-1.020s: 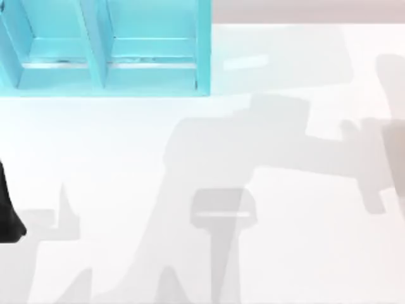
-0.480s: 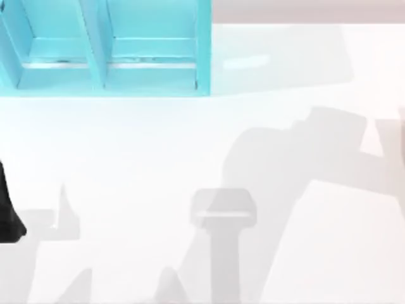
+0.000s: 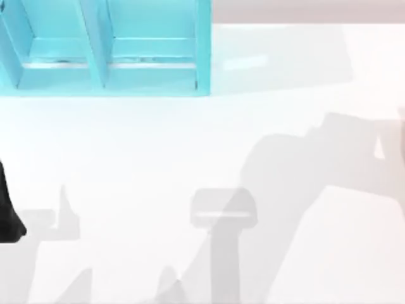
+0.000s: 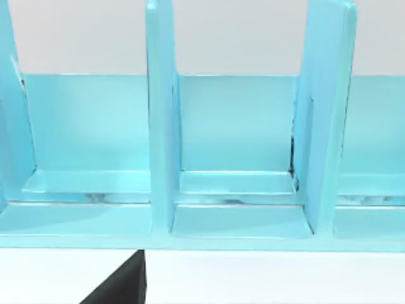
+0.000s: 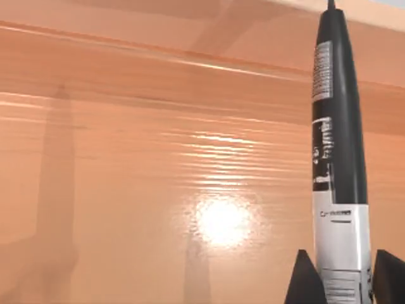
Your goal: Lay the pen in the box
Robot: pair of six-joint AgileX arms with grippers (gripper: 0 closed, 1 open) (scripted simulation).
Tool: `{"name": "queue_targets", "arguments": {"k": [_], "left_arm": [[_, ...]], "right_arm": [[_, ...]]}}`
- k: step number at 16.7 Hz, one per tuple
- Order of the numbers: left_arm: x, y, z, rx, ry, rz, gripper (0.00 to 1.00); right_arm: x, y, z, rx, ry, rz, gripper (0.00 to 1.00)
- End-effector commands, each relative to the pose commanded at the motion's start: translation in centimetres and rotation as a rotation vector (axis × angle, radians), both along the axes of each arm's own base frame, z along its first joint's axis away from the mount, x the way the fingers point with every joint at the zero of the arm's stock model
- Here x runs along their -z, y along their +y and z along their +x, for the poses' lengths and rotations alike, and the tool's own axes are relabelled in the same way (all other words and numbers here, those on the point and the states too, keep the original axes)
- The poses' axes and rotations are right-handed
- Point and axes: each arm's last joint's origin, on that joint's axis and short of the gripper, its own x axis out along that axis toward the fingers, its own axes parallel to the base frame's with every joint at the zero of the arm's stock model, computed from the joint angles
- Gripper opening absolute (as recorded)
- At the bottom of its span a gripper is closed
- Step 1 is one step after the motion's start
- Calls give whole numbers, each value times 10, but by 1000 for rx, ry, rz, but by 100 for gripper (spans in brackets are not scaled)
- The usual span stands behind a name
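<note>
Real tabletop, plain white table (image 3: 126, 158), flat shadows, wood-grain orange backdrop (image 5: 158, 158)

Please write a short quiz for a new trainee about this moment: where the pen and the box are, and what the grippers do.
1. Multiple choice: what is between the fingers of the right gripper? A) the pen B) a spoon C) nothing
2. Fill in: in the top view, the box stands toward the ____ side of the table.
3. True or false: the pen already lies in a compartment of the box.

Key: 1 A; 2 left; 3 false, the right gripper holds the pen, away from the box.
</note>
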Motion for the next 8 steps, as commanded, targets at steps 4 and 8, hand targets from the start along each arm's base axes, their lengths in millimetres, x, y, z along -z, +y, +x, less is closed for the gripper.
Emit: {"name": "queue_targets", "arguments": {"k": [4,8], "left_arm": [[0,0,0,0,0,0,100],[0,0,0,0,0,0,100]], "right_arm": [[28,2,-13,-3,9,0,0],[35,1,-17,5,3,-4,0]]}}
